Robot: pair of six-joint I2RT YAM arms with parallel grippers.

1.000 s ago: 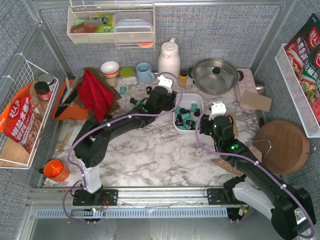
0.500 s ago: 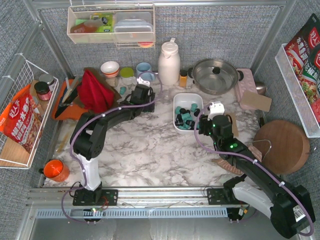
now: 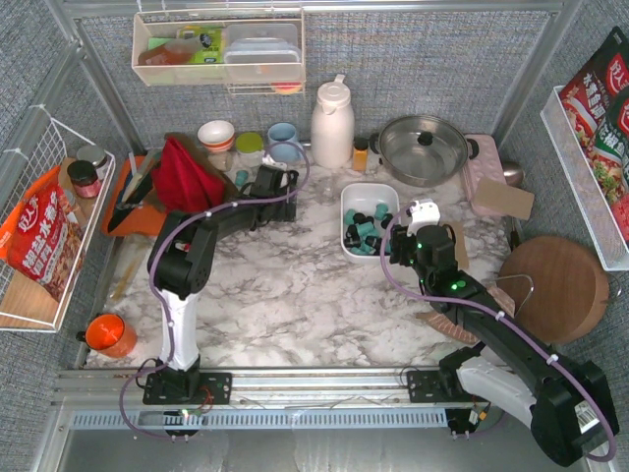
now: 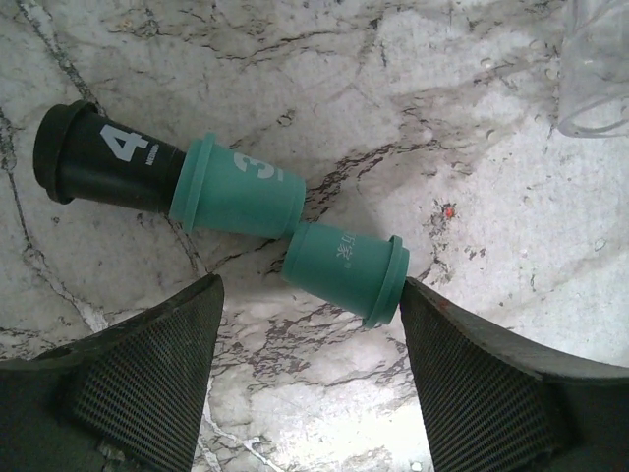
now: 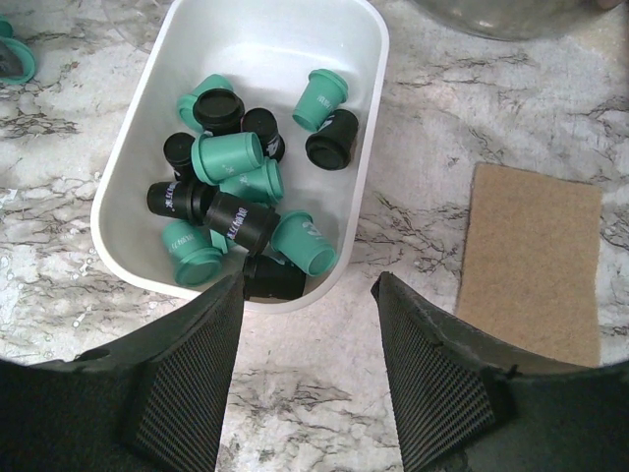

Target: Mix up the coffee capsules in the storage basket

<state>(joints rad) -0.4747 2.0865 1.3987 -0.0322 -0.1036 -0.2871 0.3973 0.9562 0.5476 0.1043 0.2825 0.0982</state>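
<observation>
The storage basket (image 5: 369,128) is a white tray holding several teal and black coffee capsules (image 5: 231,157); in the top view the basket (image 3: 371,195) sits mid-table. My right gripper (image 5: 305,374) is open and empty, just short of the basket's near rim, and stands to the basket's right (image 3: 398,246) in the top view. At least four capsules lie loose on the marble: a black one (image 4: 98,162) and three teal ones. My left gripper (image 4: 310,364) hangs open just above them, at the back of the table (image 3: 287,183).
A white thermos (image 3: 332,113), a lidded steel pot (image 3: 423,147) and cups (image 3: 285,143) line the back. A red cloth (image 3: 187,177) lies left of my left gripper. A brown pad (image 5: 531,256) lies right of the basket, beside a round wooden board (image 3: 555,285).
My left arm swung from beside the basket to the back left, over the loose capsules, and its jaws opened wider. The right arm barely moved.
</observation>
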